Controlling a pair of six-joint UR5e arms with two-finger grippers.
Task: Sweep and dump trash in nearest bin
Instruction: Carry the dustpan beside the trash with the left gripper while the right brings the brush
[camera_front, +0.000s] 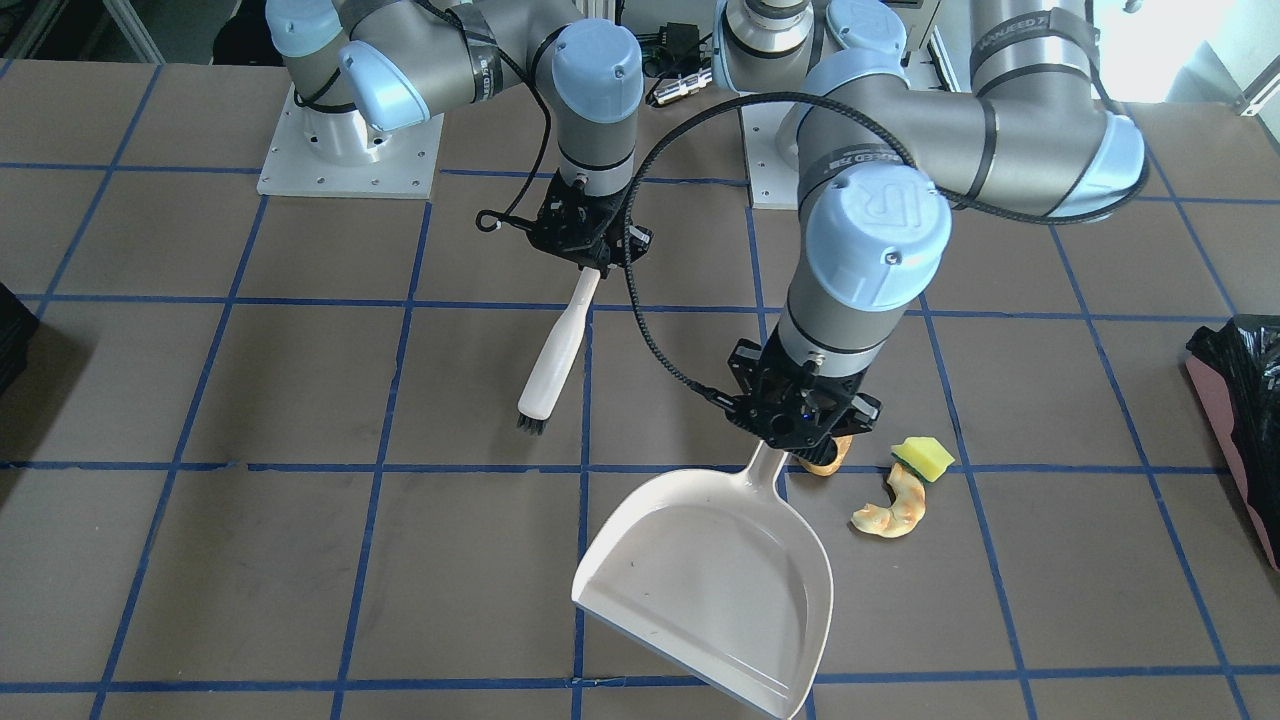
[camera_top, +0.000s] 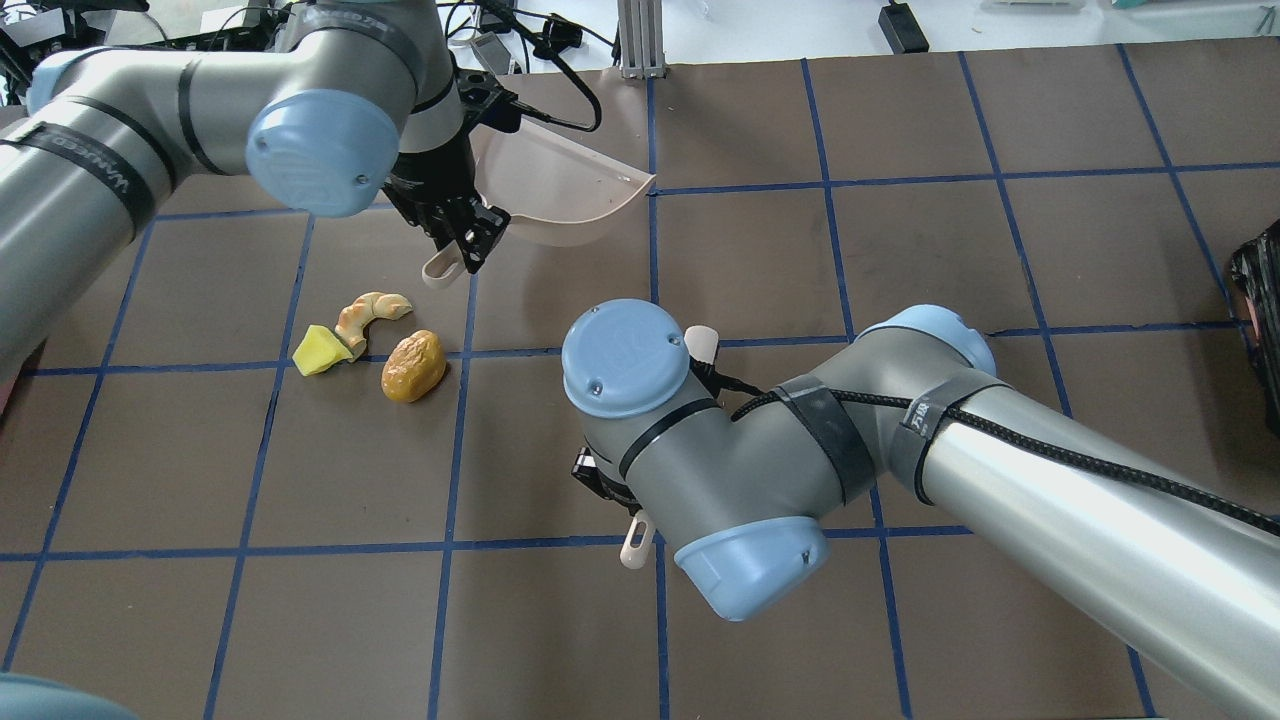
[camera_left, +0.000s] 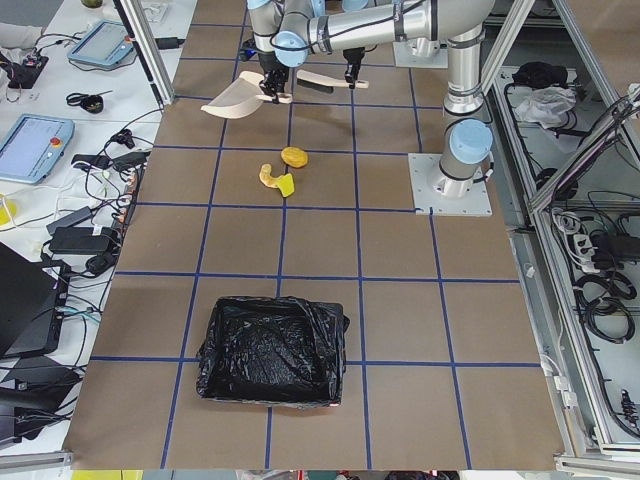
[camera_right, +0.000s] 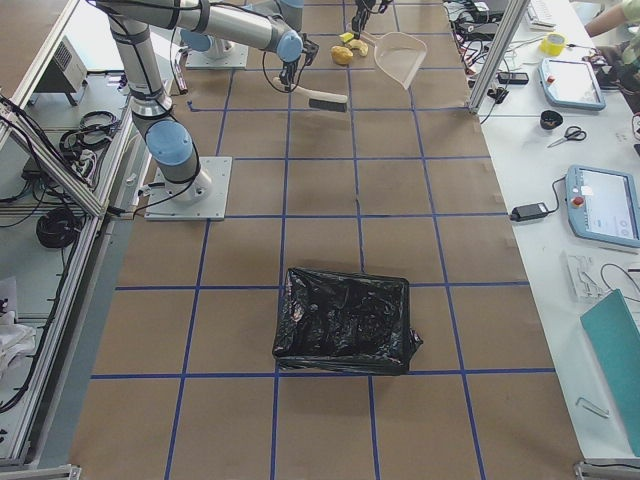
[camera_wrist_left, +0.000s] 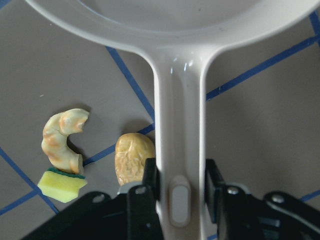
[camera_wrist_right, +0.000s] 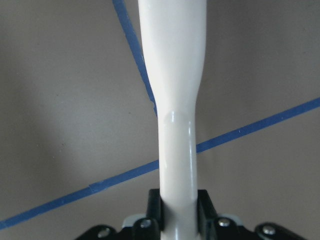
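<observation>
Overhead exterior, left half of the table (camera_top: 1000, 250): left gripper (camera_top: 462, 238) clenched on the handle of a white dustpan (camera_top: 555, 185), grip close to the handle's end. Pan lifted off the table and tipped, mouth turned toward the operators' edge.

Right gripper (camera_front: 592, 250) clamped on the handle end of a white brush (camera_front: 557, 350), fingers tight on either side in the wrist view. Brush slanting down and out toward the operators' edge, dark bristles lowest, clear of the surface. Brush and dustpan apart, brush on the robot's right of the pan.

Trash on the table beside the dustpan handle, toward the robot's left end, roughly midway between the robot's edge and the operators' edge:
- Tan-brown lump (camera_top: 413, 366) on a blue tape (camera_top: 900, 335) line, partly hidden under the handle in the left wrist view.
- Cream-orange pastry (camera_top: 370, 312) just beside the lump, not touching it.
- Yellow sponge (camera_top: 322, 351), green backing pressed against one end of the pastry.

Bin (camera_front: 1240, 365) near the table's left end, black bag crinkled over pink sides, well apart from the trash and from both grippers.
</observation>
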